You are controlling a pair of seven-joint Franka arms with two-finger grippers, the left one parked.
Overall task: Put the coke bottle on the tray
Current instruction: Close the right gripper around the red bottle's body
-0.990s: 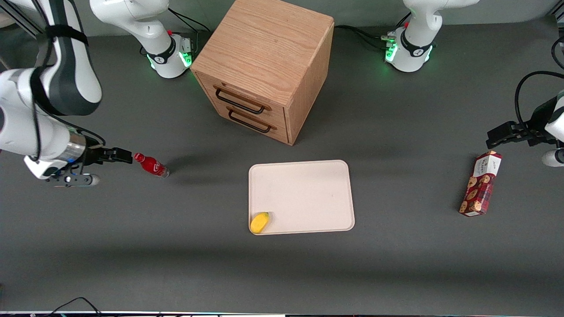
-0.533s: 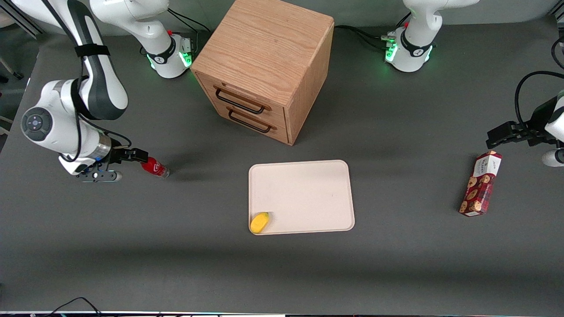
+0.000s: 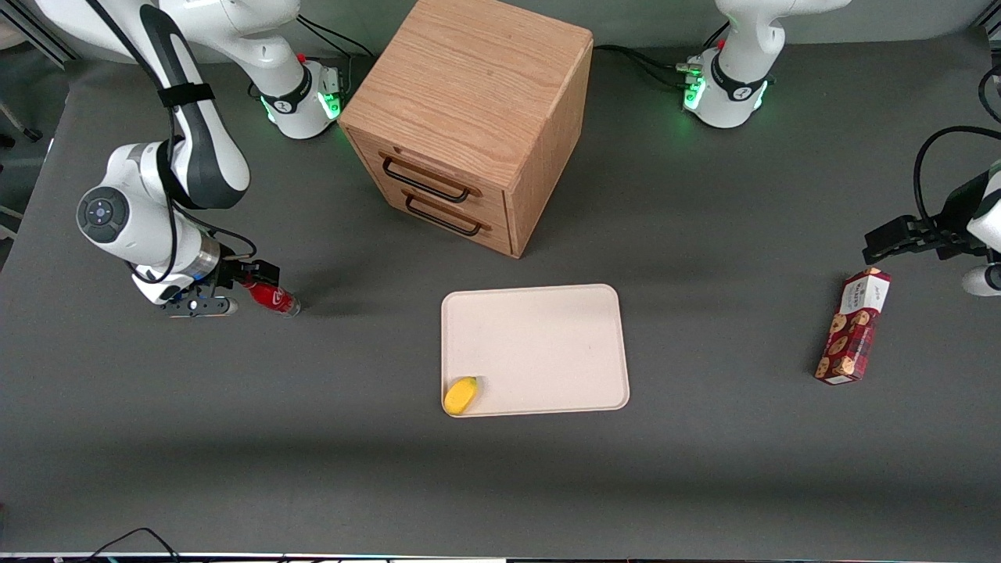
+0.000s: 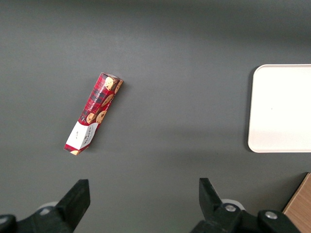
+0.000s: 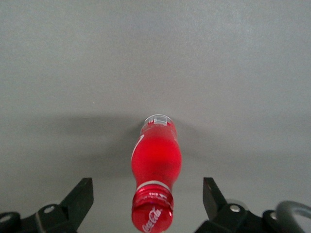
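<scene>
We are holding our gripper (image 5: 146, 204) spread wide about the cap of the coke bottle (image 5: 155, 165), whose long axis is pointing straight out from between the fingers, away from us.

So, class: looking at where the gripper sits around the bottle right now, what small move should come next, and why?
Probably ease the gripper a little lower and shut it on the bottle. Its open fingers already stand on either side of the cap end, the bottle stands on the table, and the tray waits toward the parked arm's end.

coke bottle (image 3: 270, 296): red, upright on table | tray (image 3: 539, 344): cream, flat, well apart
</scene>
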